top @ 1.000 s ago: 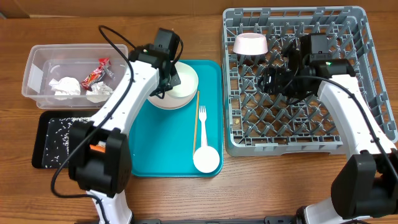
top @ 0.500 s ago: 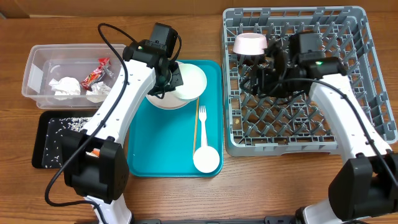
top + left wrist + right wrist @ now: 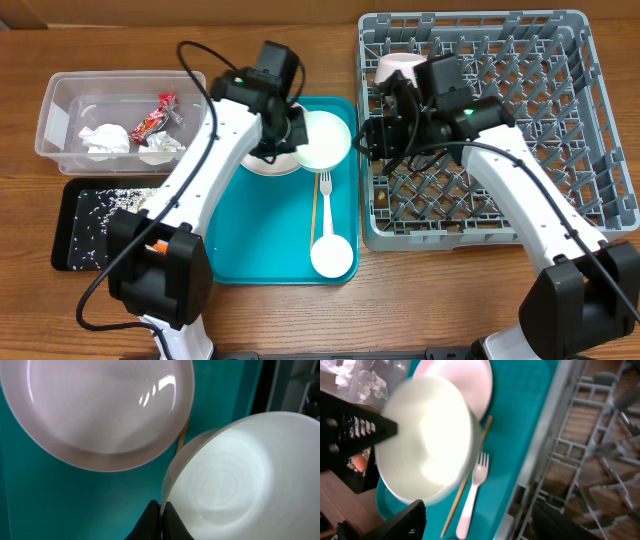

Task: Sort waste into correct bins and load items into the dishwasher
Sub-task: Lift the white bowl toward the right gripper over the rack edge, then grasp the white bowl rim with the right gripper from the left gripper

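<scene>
My left gripper is shut on the rim of a white bowl, which hangs tilted over the right part of the teal tray. The white plate lies on the tray just left of the bowl, partly under my left arm. A white fork and a wooden chopstick lie side by side on the tray, with a small white cup at their near end. My right gripper hangs open and empty over the left edge of the grey dish rack, close to the bowl.
A clear tub at the far left holds crumpled napkins and a red wrapper. In front of it lies a black tray scattered with rice. A white dish sits upside down at the rack's back left.
My left arm has carried the bowl off the plate and to the right, toward the rack. My right arm has swung left from the rack's middle to its left edge, its jaws narrowing a little.
</scene>
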Robot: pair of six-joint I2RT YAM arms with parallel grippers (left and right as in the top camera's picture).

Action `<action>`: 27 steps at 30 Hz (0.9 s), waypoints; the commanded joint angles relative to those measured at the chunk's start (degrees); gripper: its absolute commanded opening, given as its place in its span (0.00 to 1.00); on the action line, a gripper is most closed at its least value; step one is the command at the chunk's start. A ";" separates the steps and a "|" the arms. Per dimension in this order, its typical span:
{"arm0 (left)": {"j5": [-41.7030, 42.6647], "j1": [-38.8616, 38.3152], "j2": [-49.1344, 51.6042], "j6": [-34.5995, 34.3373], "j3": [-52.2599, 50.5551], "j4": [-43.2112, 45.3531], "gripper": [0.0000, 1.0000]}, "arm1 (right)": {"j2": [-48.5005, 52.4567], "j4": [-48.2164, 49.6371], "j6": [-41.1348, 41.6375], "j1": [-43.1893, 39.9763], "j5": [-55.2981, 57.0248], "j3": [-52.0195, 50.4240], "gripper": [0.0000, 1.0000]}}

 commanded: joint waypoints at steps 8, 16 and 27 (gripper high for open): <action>0.00 -3.30 -1.07 1.44 1.14 -0.35 0.04 | 0.24 1.68 1.53 2.34 8.72 0.63 0.70; 0.46 -3.58 -1.79 1.46 1.14 -0.37 0.04 | 0.26 3.43 1.53 2.34 8.83 -1.44 0.70; 1.51 -3.74 -7.85 1.51 1.14 -0.85 0.04 | 1.27 4.42 1.55 2.36 8.39 -1.46 0.69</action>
